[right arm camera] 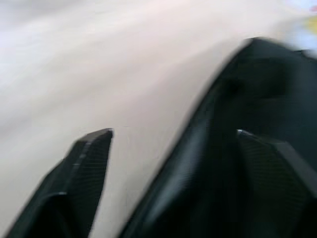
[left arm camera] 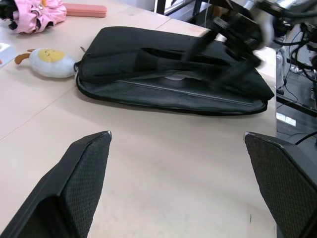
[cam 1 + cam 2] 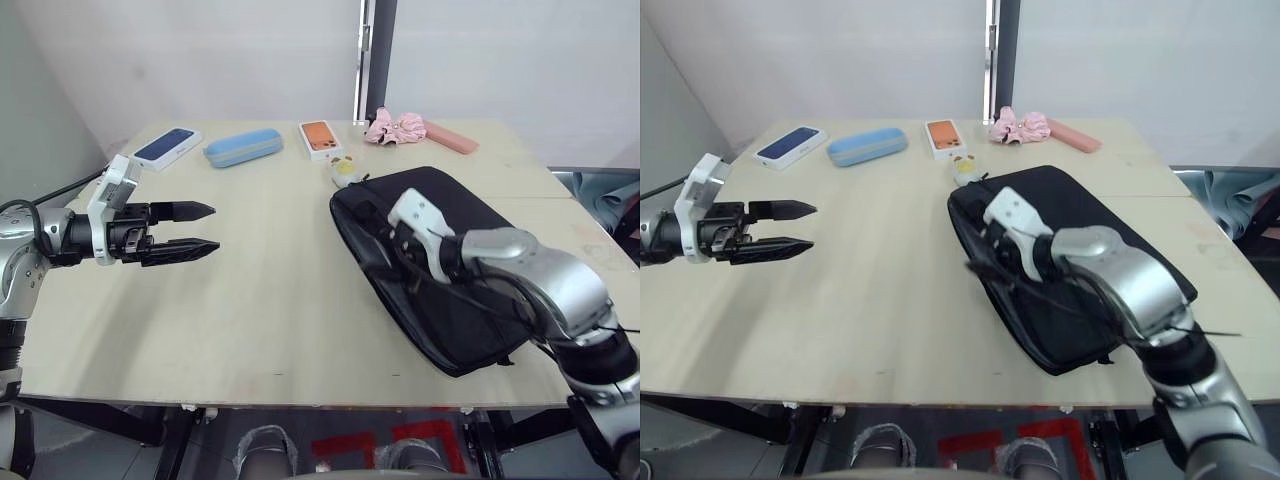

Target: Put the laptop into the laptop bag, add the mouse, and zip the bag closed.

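The right tool (image 1: 173, 148) shows as two black, textured fingers (image 1: 86, 163) set wide apart with a clear gap between them. One finger stands over the pale wooden bench (image 1: 99, 64); the other lies against the flat black fabric laptop bag (image 1: 257, 89). The bag's rounded edge runs diagonally through the gap between the fingers, dark fabric on one side and bare bench top on the other. A small patch of white and yellow (image 1: 309, 20) sits at the far corner beyond the bag, too blurred to identify
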Tool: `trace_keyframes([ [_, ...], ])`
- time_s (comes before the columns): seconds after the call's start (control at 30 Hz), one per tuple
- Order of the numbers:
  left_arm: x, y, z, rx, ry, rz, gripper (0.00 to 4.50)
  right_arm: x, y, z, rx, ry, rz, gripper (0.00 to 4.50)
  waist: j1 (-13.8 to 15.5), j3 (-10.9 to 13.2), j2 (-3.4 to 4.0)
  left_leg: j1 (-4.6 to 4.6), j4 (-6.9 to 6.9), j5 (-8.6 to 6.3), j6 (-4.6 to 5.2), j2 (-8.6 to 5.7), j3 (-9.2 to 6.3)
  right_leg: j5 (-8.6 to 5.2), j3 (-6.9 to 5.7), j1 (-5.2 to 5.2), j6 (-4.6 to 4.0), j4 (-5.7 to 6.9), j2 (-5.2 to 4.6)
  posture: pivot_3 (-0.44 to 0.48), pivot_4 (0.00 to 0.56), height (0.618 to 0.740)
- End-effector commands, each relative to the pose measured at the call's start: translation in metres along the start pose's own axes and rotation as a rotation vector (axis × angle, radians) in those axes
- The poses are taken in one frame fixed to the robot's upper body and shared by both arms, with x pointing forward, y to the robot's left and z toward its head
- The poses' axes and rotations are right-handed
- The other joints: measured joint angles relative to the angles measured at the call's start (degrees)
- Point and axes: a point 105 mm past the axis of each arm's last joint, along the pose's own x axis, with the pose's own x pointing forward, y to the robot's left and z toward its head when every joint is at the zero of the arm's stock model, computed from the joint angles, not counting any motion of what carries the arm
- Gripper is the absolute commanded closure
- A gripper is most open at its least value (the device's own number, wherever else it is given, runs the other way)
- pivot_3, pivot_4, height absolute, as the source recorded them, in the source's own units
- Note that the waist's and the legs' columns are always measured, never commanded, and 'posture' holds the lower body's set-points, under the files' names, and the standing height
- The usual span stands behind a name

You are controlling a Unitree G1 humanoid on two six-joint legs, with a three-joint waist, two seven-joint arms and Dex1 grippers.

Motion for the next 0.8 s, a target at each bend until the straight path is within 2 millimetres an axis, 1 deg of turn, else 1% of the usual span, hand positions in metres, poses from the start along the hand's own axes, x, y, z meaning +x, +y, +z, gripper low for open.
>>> trace_keyframes([
  [0.03,-0.004,0.003,0.006,0.053,0.033,-0.003,0.00,-0.020,0.003,0.013,-0.052,-0.047,0.028,0.01,0.0,0.0,0.00,0.01,0.01,0.00,0.01,0.00,0.00,0.00,0.01,0.00,0.00,0.01,0.00,0.000,0.150,0.740],
  [0.07,-0.003,0.005,0.005,0.054,0.035,-0.003,0.00,-0.027,-0.003,0.015,-0.041,-0.056,0.006,0.01,0.0,0.0,0.00,0.03,0.04,-0.02,0.04,0.00,0.00,0.01,0.02,0.00,0.01,0.07,0.00,0.000,0.150,0.740],
  [0.13,0.000,0.011,0.005,0.054,0.021,0.004,0.00,-0.048,-0.013,0.018,-0.016,-0.082,-0.027,0.01,0.1,0.0,0.00,0.06,0.09,-0.04,0.07,0.01,0.00,0.01,0.06,0.00,0.01,0.15,-0.01,0.000,0.150,0.740],
  [0.2,0.002,0.022,0.002,0.057,0.015,0.042,0.00,-0.072,-0.024,0.021,0.027,-0.134,-0.089,0.01,0.5,0.0,-0.03,0.07,0.15,-0.05,0.09,0.00,0.01,0.01,0.10,0.00,0.01,0.21,-0.03,0.000,0.150,0.740],
  [0.23,0.004,0.026,0.000,0.057,0.018,0.056,0.00,-0.084,-0.025,0.021,0.044,-0.155,-0.102,0.01,0.6,0.0,-0.05,0.07,0.16,-0.06,0.12,-0.01,0.00,0.01,0.12,0.02,0.01,0.22,-0.04,0.000,0.150,0.740],
  [0.3,0.009,0.032,-0.007,0.079,0.037,0.060,0.00,-0.105,-0.019,0.015,0.052,-0.179,-0.099,0.01,0.9,0.0,-0.06,0.06,0.17,-0.05,0.15,-0.01,0.01,0.00,0.12,0.05,0.00,0.18,-0.04,0.000,0.150,0.740],
  [0.37,0.019,0.041,-0.018,0.127,0.078,0.076,0.00,-0.123,-0.017,0.003,0.072,-0.179,-0.145,0.01,1.6,-0.1,-0.08,0.02,0.13,-0.06,0.20,0.00,0.00,-0.01,0.10,0.05,-0.03,0.11,-0.04,0.000,0.150,0.740],
  [0.43,0.026,0.047,-0.024,0.154,0.102,0.075,0.00,-0.134,-0.017,-0.004,0.090,-0.176,-0.187,0.01,1.9,-0.1,-0.09,0.00,0.11,-0.13,0.36,0.00,-0.02,-0.03,0.08,0.05,-0.06,0.07,-0.04,0.000,0.150,0.740],
  [0.47,0.041,0.054,-0.029,0.208,0.110,0.062,0.00,-0.142,-0.016,-0.015,0.109,-0.174,-0.232,0.01,1.8,-0.1,-0.09,0.00,0.15,-0.15,0.43,0.00,0.00,-0.02,0.08,0.05,-0.05,0.09,-0.04,0.000,0.150,0.740],
  [0.5,0.053,0.058,-0.032,0.249,0.117,0.050,0.00,-0.147,-0.014,-0.021,0.121,-0.170,-0.263,0.01,2.6,-0.1,-0.13,0.01,0.16,-0.16,0.45,-0.01,0.04,-0.02,0.08,0.04,-0.04,0.11,-0.05,0.000,0.150,0.740],
  [0.57,0.090,0.070,-0.033,0.313,0.093,0.041,0.00,-0.152,-0.004,-0.035,0.153,-0.181,-0.304,0.01,3.3,-0.1,-0.18,0.03,0.25,-0.16,0.47,-0.01,-0.04,-0.02,0.08,0.11,-0.04,0.13,-0.10,0.000,0.150,0.740],
  [0.63,0.120,0.076,-0.031,0.324,0.073,0.034,0.00,-0.147,0.007,-0.043,0.179,-0.182,-0.309,0.01,3.6,-0.1,-0.20,0.02,0.38,-0.13,0.55,-0.01,-0.02,-0.01,0.03,0.22,-0.03,0.13,-0.19,0.000,0.150,0.740],
  [0.7,0.143,0.078,-0.032,0.339,0.079,0.040,0.00,-0.141,0.014,-0.048,0.190,-0.175,-0.313,0.01,3.1,-0.1,-0.21,0.00,0.51,-0.15,0.66,-0.09,0.03,0.04,0.07,0.27,0.04,0.11,-0.25,0.000,0.150,0.740],
  [0.77,0.163,0.077,-0.034,0.354,0.092,0.043,0.00,-0.138,0.018,-0.050,0.203,-0.179,-0.322,0.01,2.6,-0.1,-0.23,0.01,0.51,-0.14,0.71,-0.13,0.11,0.15,0.08,0.28,0.22,0.03,-0.26,0.000,0.150,0.740],
  [0.8,0.176,0.075,-0.036,0.357,0.107,0.039,0.00,-0.137,0.022,-0.050,0.203,-0.183,-0.328,0.01,2.3,-0.1,-0.23,0.00,0.50,-0.14,0.71,-0.12,0.11,0.18,0.08,0.27,0.27,0.00,-0.25,0.000,0.150,0.740],
])
